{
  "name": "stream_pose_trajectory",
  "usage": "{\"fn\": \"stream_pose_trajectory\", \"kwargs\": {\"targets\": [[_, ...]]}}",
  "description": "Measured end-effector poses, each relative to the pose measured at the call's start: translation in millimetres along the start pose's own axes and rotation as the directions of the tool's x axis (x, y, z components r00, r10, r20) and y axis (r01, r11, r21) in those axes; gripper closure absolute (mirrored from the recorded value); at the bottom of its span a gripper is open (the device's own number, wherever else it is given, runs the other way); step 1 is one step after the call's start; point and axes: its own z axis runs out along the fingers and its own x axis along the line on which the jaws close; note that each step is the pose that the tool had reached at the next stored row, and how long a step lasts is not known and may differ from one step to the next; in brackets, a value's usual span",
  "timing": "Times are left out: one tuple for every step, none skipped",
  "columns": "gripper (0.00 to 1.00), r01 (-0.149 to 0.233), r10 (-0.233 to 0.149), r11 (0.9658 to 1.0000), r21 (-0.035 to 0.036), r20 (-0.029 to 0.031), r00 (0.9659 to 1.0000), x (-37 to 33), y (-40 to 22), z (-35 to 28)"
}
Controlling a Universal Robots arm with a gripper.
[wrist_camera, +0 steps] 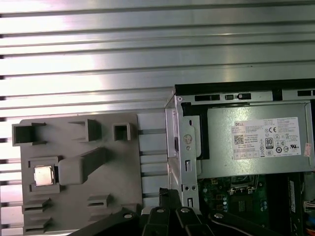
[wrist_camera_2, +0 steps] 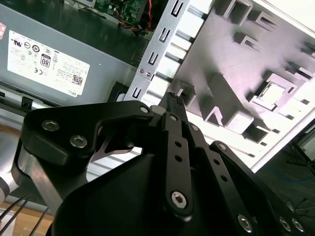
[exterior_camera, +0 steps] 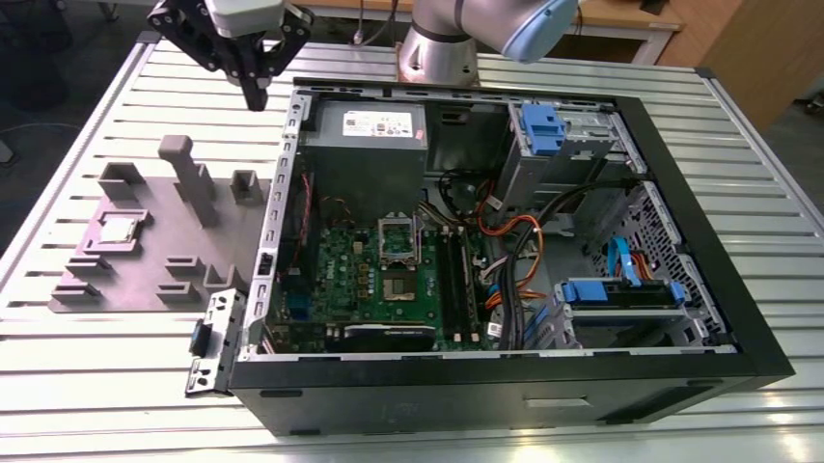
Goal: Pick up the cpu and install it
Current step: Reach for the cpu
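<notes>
The cpu [exterior_camera: 119, 229] is a small silvery square lying in a recess of the grey fixture plate [exterior_camera: 154, 275], at the exterior view's left, beside the open computer case [exterior_camera: 515, 386]. Both wrist views show the chip too: cpu [wrist_camera: 43, 175], cpu [wrist_camera_2: 272, 92]. My gripper [exterior_camera: 255, 96] hangs well above the table near the case's back corner, far from the chip, with its black fingers shut together and nothing between them. Its tip shows in both wrist views, gripper [wrist_camera_2: 173, 96] and gripper [wrist_camera: 169, 192]. The silver socket frame [exterior_camera: 397, 239] sits on the green motherboard inside the case.
The fixture plate carries several upright grey posts [exterior_camera: 193, 178] between gripper and chip. A grey power supply box [exterior_camera: 370, 130] with a white label fills the case's back corner. Orange and black cables [exterior_camera: 515, 251] and blue drive bays [exterior_camera: 618, 294] crowd the case's other side. The arm's base [exterior_camera: 438, 48] stands behind the case.
</notes>
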Motion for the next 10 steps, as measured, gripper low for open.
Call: {"fn": "stream_pose_trajectory", "kwargs": {"targets": [[0.89,0.000,0.000,1.0000,0.0000,-0.0001,1.0000,0.4,0.0,0.0],[0.89,0.000,0.000,1.0000,0.0000,-0.0001,1.0000,0.8,-0.1,0.1],[0.89,0.000,0.000,1.0000,0.0000,-0.0001,1.0000,1.3,-0.1,0.1],[0.89,0.000,0.000,1.0000,0.0000,-0.0001,1.0000,1.7,-0.1,0.2],[0.89,0.000,0.000,1.0000,0.0000,-0.0001,1.0000,2.2,-0.2,0.2],[0.89,0.000,0.000,1.0000,0.0000,-0.0001,1.0000,2.7,-0.2,0.3],[0.89,0.000,0.000,1.0000,0.0000,-0.0001,1.0000,3.2,-0.3,0.3],[0.89,0.000,0.000,1.0000,0.0000,-0.0001,1.0000,3.8,-0.3,0.3],[0.89,0.000,0.000,1.0000,0.0000,-0.0001,1.0000,4.3,-0.3,0.4],[0.89,0.000,0.000,1.0000,0.0000,-0.0001,1.0000,4.9,-0.4,0.4]]}}
